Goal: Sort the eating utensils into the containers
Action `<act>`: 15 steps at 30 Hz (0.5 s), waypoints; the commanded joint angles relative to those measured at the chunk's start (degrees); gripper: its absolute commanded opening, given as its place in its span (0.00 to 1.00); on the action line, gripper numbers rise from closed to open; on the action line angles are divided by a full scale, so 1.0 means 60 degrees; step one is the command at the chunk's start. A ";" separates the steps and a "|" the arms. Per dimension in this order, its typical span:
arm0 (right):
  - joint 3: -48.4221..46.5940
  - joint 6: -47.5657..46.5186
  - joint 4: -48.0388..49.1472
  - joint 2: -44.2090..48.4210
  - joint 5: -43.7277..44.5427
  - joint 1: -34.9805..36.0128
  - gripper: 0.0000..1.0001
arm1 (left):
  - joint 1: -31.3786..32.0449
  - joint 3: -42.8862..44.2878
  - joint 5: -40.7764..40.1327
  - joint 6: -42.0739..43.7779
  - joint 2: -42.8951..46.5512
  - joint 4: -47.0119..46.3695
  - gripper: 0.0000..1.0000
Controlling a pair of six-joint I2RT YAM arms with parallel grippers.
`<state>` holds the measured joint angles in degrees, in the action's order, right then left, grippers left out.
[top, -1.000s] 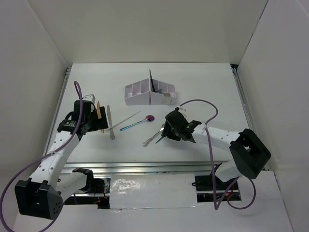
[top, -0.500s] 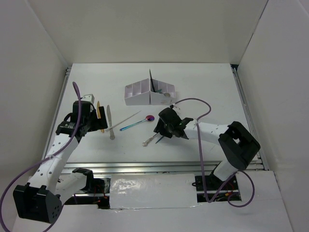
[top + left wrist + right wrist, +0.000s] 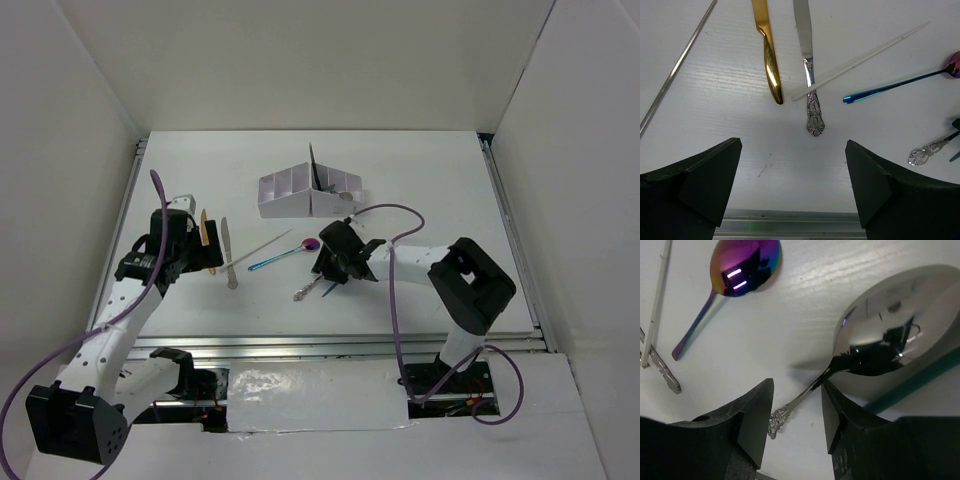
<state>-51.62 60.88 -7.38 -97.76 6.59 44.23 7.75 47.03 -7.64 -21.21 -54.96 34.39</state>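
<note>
so right end effector (image 3: 797, 405) is open, jaws either side of the neck of shiny silver spoon (image 3: 890, 325), lying flat on white bench (image 3: 765, 330). left end effector (image 3: 792, 170) wide open nr gold-handled knife (image 3: 769, 55) & ornate silver knife (image 3: 807, 65).

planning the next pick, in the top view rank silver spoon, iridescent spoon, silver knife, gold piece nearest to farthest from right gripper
1. silver spoon, at the right gripper
2. iridescent spoon, just left
3. silver knife, farther left
4. gold piece, farthest left

The silver spoon (image 3: 890, 315) is mirror-polished metal, the purple-blue spoon (image 3: 745, 265) glossily iridescent — table (image 3: 790, 335) matt white.
</note>
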 commanded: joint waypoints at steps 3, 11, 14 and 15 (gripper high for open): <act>-0.1166 0.0092 -0.0292 -0.0873 0.0454 -0.0003 0.48 | 0.0115 0.0000 0.0013 -0.0053 0.0327 -0.0151 0.99; -0.1022 0.0559 -0.0528 -0.1051 0.1083 -0.0120 0.44 | 0.0217 0.0087 0.0189 0.0049 -0.0025 -0.0121 0.99; -0.1153 0.0868 -0.1302 -0.1124 0.1640 -0.0164 0.51 | 0.0451 0.0043 0.0087 0.0005 0.0004 -0.0122 0.99; -0.1182 0.1202 -0.1508 -0.1095 0.1945 -0.0164 0.53 | 0.0611 0.0043 0.0058 -0.0024 0.0005 -0.0093 0.99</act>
<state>-58.30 64.45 -8.64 -103.42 11.60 43.83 9.69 47.03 -7.29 -21.23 -55.09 34.39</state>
